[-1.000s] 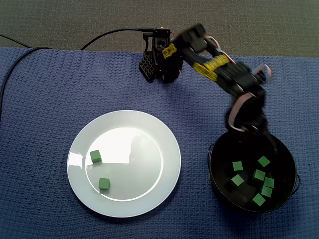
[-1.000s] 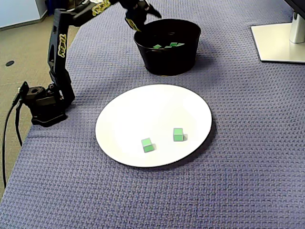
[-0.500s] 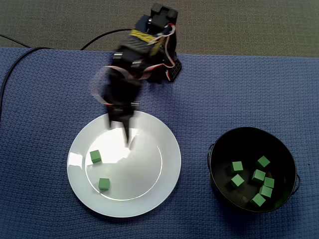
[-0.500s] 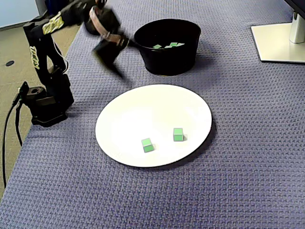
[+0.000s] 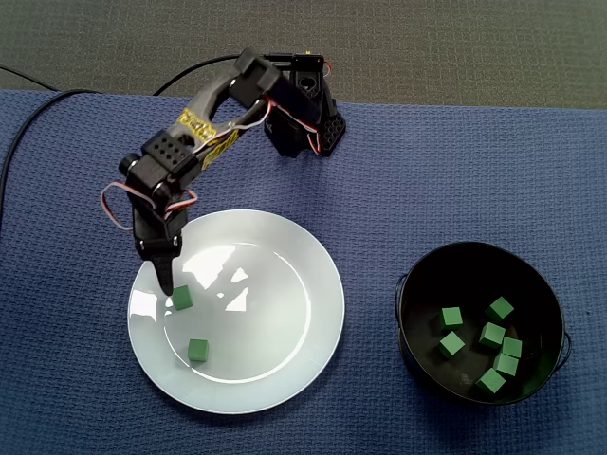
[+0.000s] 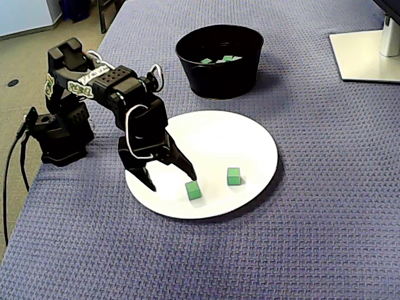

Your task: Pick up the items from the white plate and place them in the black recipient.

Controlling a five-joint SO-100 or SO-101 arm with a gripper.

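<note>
A white plate [image 5: 280, 284] [image 6: 212, 134] holds two green cubes. My gripper [image 5: 166, 277] [image 6: 169, 177] hangs low over the plate's edge, open, with nothing between its fingers. The nearer green cube [image 5: 181, 299] [image 6: 194, 189] lies just beside one fingertip [image 6: 189, 172], outside the jaws. The second green cube [image 5: 197, 350] [image 6: 234, 176] sits a little farther along the plate. The black bowl [image 5: 410, 284] [image 6: 219, 78] stands apart from the plate and contains several green cubes [image 5: 490, 334].
Everything rests on a blue woven cloth [image 5: 76, 190]. The arm's base [image 5: 305, 118] [image 6: 59, 140] stands at the cloth's edge with a black cable [image 5: 28, 118] trailing off. A white monitor stand foot [image 6: 365, 56] lies beyond the bowl in one fixed view.
The arm has swung away from the black bowl, crossed over the plate and come down; its open gripper now sits beside the nearer green cube. The cubes have not moved.
</note>
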